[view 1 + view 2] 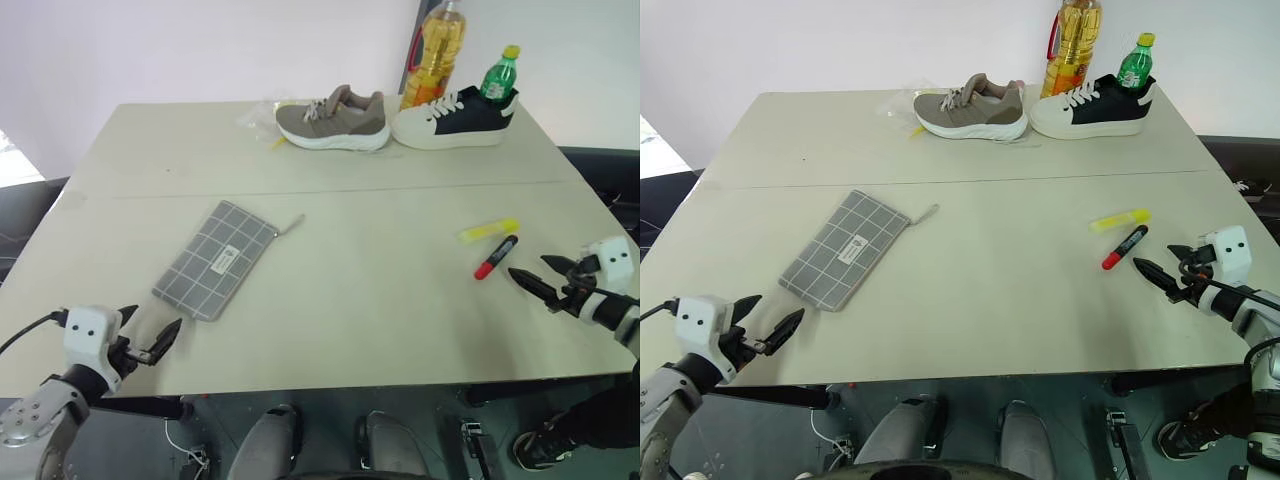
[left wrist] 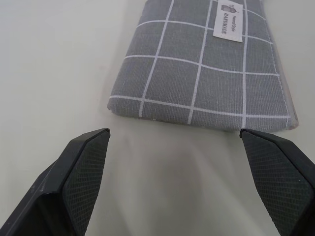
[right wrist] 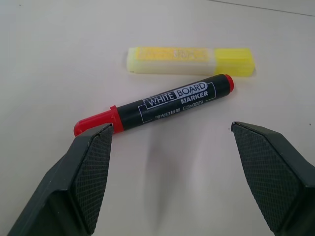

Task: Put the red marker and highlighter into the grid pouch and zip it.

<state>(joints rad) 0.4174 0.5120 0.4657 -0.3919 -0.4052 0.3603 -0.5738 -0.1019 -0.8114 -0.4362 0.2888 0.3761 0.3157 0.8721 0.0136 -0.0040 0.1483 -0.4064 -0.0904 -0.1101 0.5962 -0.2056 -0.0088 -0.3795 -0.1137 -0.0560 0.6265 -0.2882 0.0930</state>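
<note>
A wide pale table [image 1: 330, 330] holds everything in the scene. Toward the left, the grid pouch [image 1: 214, 259] lies flat and at a slant, grey with thin white lines and a small white label, its zipper pull pointing to the far right. Just short of its near end, the left gripper [image 1: 154, 341] hovers above the near left edge with its two black fingers spread apart, pinching nothing; bare table lies between them and the pouch. On the right side, the highlighter [image 1: 487, 231] lies yellow and slim, and the red marker [image 1: 495, 257] rests just beside it on the near side, a black barrel with a red cap and red end, the two close but not clearly touching. The right gripper [image 1: 543, 273] sits just to the near right of the marker, its fingers also spread wide and empty. Nothing lies between either gripper and its nearest object. Along the far edge stand a grey-brown sneaker [image 1: 333, 120], a white and black sneaker [image 1: 454, 117], a tall bottle of yellow oil [image 1: 435, 52] and a small green bottle [image 1: 498, 76], all well apart from the pens and pouch.
</note>
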